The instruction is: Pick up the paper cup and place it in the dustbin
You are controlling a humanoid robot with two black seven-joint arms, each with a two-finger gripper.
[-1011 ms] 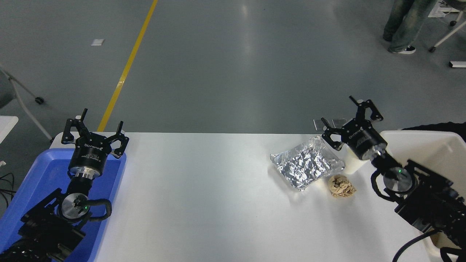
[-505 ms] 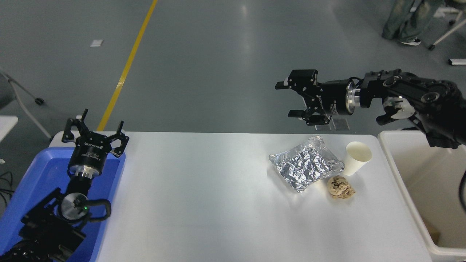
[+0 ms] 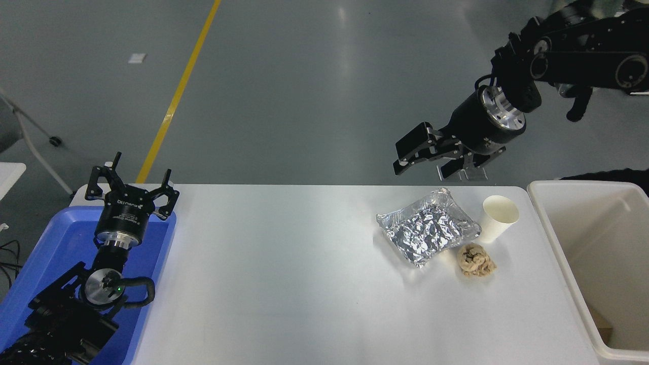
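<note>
Though half-hidden, dustbin point(image 3: 541, 203) cut off.

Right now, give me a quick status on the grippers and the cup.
Right gripper open, raised beyond table's far edge. Left gripper open, parked over blue tray. Paper cup upright, ungrasped, beside foil packet. Dustbin unobstructed.

A white table point(image 3: 284, 284) is seen carrying a paper cup point(image 3: 498, 218) (upright), a crumpled foil tray point(image 3: 427, 233) just beside it, and a tan paper ball point(image 3: 475, 260) nearby. A blue tray point(image 3: 56, 253) is set at its left edge.
</note>
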